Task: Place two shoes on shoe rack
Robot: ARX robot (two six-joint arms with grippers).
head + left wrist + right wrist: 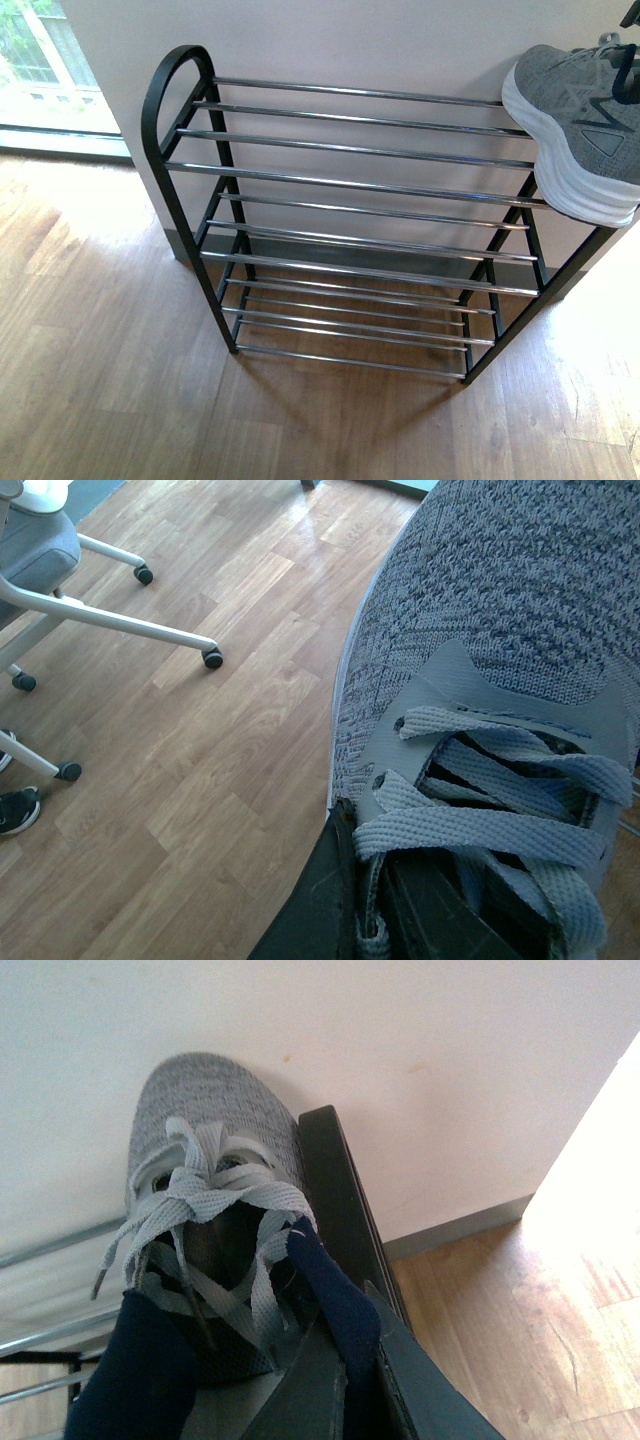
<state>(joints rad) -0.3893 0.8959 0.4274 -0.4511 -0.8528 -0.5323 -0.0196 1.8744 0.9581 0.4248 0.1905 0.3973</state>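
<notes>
My right claw (352, 1385) sat at the heel of the grey sneaker (215, 1110), with fingers on either side of its navy collar. I could not tell whether they pinched it. That shoe rested on the top bars of the shoe rack (160, 110), at its right end, toe toward the wall. My left claw (325, 905) was clamped on the second sneaker (510, 610) at its opening, holding it aloft over the wooden floor (200, 750).

The shoe rack (150, 115) stands before me against the wall (380, 40) — one sneaker (580, 120) on its top tier's right end, another sneaker (500, 660) over the floor (200, 740).
</notes>
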